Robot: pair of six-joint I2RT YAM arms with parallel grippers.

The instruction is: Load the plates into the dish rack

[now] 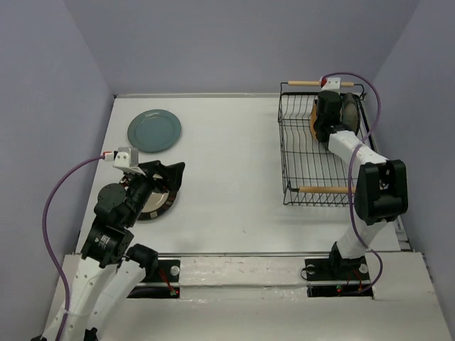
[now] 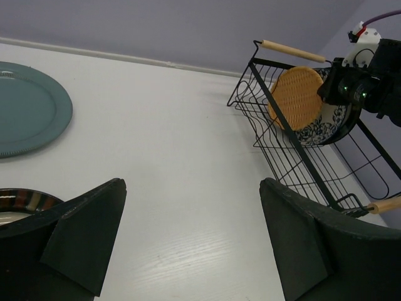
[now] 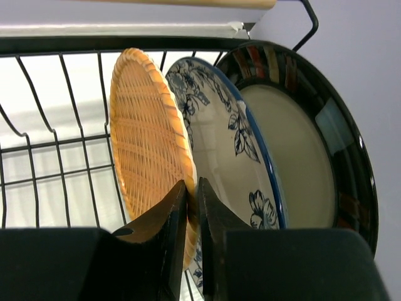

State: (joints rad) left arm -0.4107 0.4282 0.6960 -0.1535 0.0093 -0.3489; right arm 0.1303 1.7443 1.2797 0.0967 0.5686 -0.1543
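The teal plate (image 1: 154, 131) lay flat at the far left of the counter (image 1: 227, 185). Nearer the arms, the left tool (image 2: 192, 185) hung with its jaws spread wide, holding nothing, by the edge of a striped-rimmed plate (image 1: 158, 204) that lay flat. Well to the right sat the dish rack (image 1: 295, 163), with three plates upright at its far end: the woven orange plate (image 3: 141, 132), the blue-flowered plate (image 3: 219, 144) and a second striped plate (image 3: 301, 157). The right tool (image 3: 191, 188) was pinched almost closed on the woven orange plate's rim.
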